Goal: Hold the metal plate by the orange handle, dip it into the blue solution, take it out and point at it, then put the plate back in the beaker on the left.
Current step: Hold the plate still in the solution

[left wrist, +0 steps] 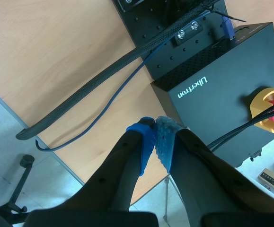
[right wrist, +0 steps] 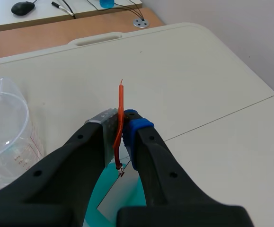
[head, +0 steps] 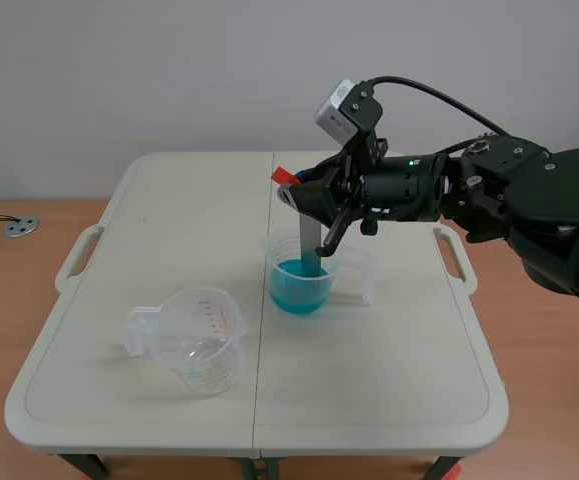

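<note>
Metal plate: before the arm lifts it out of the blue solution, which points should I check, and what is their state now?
1. Right gripper shut on the orange handle: ok.
2. Metal plate has its lower end in the blue solution: ok.
3. Solution beaker upright: ok.
4. Empty beaker upright on the table, free to receive the plate: ok.
5. Left gripper near the plate for pointing: not ok; it is shut and away from the table.
6. Depth of the plate in the liquid: cannot tell.
</note>
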Controlling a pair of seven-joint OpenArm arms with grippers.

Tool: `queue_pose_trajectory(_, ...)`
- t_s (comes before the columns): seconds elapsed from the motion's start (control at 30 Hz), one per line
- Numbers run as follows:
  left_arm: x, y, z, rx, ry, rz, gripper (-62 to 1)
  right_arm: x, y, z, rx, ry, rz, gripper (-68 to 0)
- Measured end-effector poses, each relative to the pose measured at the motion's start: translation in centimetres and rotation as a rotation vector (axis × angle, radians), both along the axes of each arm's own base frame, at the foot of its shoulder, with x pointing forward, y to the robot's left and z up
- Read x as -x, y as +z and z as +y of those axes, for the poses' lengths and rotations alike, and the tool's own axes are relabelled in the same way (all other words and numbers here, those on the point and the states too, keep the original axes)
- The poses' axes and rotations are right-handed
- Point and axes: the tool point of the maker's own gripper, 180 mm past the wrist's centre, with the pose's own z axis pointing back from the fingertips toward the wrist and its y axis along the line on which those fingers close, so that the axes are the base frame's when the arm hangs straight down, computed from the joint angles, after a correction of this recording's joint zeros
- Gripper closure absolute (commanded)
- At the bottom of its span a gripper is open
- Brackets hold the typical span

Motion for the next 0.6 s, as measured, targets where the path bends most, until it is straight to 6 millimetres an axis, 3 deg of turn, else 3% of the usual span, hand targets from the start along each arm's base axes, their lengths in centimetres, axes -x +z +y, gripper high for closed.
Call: queue_pose_trajectory(0.6, 0.0, 0.0, 0.0, 0.0, 0.0, 0.0, -4.5, 0.05, -0.02, 0.13, 0.002, 0.004, -0.002, -1.3)
